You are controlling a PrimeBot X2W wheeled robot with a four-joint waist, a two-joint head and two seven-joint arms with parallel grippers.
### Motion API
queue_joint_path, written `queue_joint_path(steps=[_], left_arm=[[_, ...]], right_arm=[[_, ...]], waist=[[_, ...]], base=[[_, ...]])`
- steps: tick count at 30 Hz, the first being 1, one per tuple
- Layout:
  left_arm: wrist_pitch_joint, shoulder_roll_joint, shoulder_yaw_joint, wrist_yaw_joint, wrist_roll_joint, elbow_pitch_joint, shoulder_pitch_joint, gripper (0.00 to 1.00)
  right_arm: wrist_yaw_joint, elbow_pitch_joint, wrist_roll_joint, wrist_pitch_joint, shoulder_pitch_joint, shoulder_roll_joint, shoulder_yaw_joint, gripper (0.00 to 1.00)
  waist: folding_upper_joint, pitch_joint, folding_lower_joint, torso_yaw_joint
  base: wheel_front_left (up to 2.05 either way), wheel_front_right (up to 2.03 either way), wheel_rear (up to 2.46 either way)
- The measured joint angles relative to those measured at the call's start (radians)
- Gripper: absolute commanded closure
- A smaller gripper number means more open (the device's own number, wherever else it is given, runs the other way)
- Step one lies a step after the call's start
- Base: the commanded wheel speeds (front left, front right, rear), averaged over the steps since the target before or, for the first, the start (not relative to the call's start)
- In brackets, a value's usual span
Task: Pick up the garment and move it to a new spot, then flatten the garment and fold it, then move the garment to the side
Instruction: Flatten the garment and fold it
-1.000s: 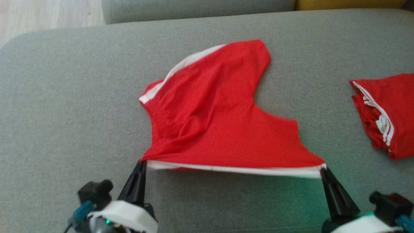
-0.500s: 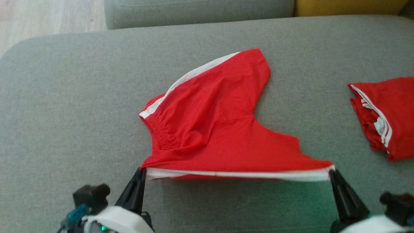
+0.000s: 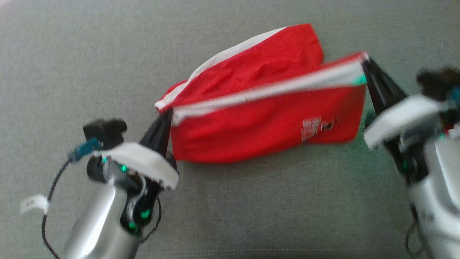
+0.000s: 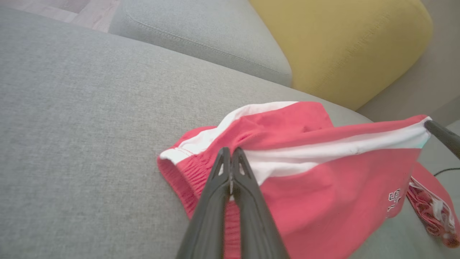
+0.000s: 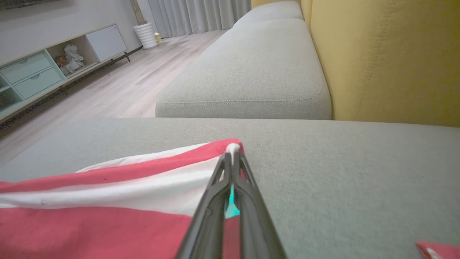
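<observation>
Lettering [image 3: 312, 128] on the red garment [image 3: 251, 126] is white but unreadable.

Head overhead; wrists low beside garment [image 3: 251, 126]

a grey woven sofa seat [image 3: 72, 54] carries everything, and its cloth is smooth and even. red shorts [image 3: 258, 126] with white side stripes lie near the middle of it. their far part, with the gathered waistband at the left, rests on the seat. the near layer is raised off it, its white-striped edge pulled straight and slanting up to the right, with red cloth and a small pale print hanging below. a second red garment [image 4: 433, 212] with thin white stripes lies crumpled on the seat past the shorts' right end; whether the two touch cannot be told. another grey cushion [image 5: 244, 82] adjoins the seat's far edge.
</observation>
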Motion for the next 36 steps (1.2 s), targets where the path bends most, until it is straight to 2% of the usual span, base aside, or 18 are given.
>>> queue_joint_path(steps=[8, 14, 20, 21, 22, 23, 24, 25, 30, 33, 36], left_arm=[[-0.046, -0.063, 0.006, -0.049, -0.023, 0.195, -0.179, 1.0], [-0.067, -0.1, 0.007, -0.105, -0.087, 0.34, -0.291, 1.0], [-0.086, -0.119, -0.007, -0.132, -0.114, 0.479, -0.402, 1.0], [-0.09, -0.121, -0.015, -0.132, -0.114, 0.499, -0.416, 0.96], [-0.091, -0.122, -0.023, -0.136, -0.116, 0.522, -0.428, 0.87], [-0.094, -0.125, -0.026, -0.14, -0.123, 0.539, -0.436, 0.72], [-0.106, -0.127, -0.026, -0.14, -0.126, 0.552, -0.44, 0.25], [-0.117, -0.127, -0.029, -0.14, -0.126, 0.566, -0.443, 0.0], [-0.196, -0.127, -0.023, -0.136, -0.123, 0.607, -0.441, 0.0], [-0.251, -0.118, -0.009, -0.112, -0.119, 0.602, -0.432, 0.0], [-0.289, -0.091, 0.012, -0.075, -0.072, 0.553, -0.406, 0.0]], right_arm=[[0.0, 0.361, 0.086, -0.041, -0.359, -0.047, 0.147, 1.0], [0.0, 0.585, 0.142, -0.11, -0.51, -0.049, 0.227, 1.0], [0.0, 0.766, 0.171, -0.165, -0.616, -0.033, 0.286, 1.0], [0.0, 0.786, 0.178, -0.178, -0.626, -0.025, 0.297, 0.95], [0.0, 0.801, 0.188, -0.191, -0.634, -0.016, 0.306, 0.53], [0.0, 0.817, 0.197, -0.199, -0.641, -0.009, 0.319, 0.0], [0.0, 0.833, 0.202, -0.209, -0.647, -0.002, 0.33, 0.0], [0.0, 0.842, 0.209, -0.223, -0.649, 0.003, 0.342, 0.0], [0.0, 0.86, 0.227, -0.349, -0.649, 0.025, 0.394, 0.0], [0.0, 0.862, 0.223, -0.425, -0.648, 0.048, 0.404, 0.0], [0.0, 0.831, 0.188, -0.449, -0.643, 0.05, 0.401, 0.0]], waist=[[0.0, 0.064, 0.0001, 0.069], [0.0, 0.103, 0.0, 0.122], [0.0, 0.145, 0.0001, 0.141], [0.0, 0.15, 0.0001, 0.142], [0.0, 0.154, 0.0001, 0.142], [-0.0001, 0.156, 0.0002, 0.141], [-0.0001, 0.158, 0.0002, 0.139], [0.0, 0.159, 0.0001, 0.137], [0.0, 0.148, -0.0001, 0.114], [-0.0001, 0.141, 0.0001, 0.082], [0.0, 0.122, -0.0001, 0.054]], base=[[0.0, 0.0, 0.0], [0.0, 0.0, 0.0], [0.0, 0.0, 0.0], [0.0, 0.0, 0.0], [0.0, 0.0, 0.0], [0.0, 0.0, 0.0], [0.0, 0.0, 0.0], [0.0, 0.0, 0.0], [0.0, 0.0, 0.0], [0.0, 0.0, 0.0], [0.0, 0.0, 0.0]])
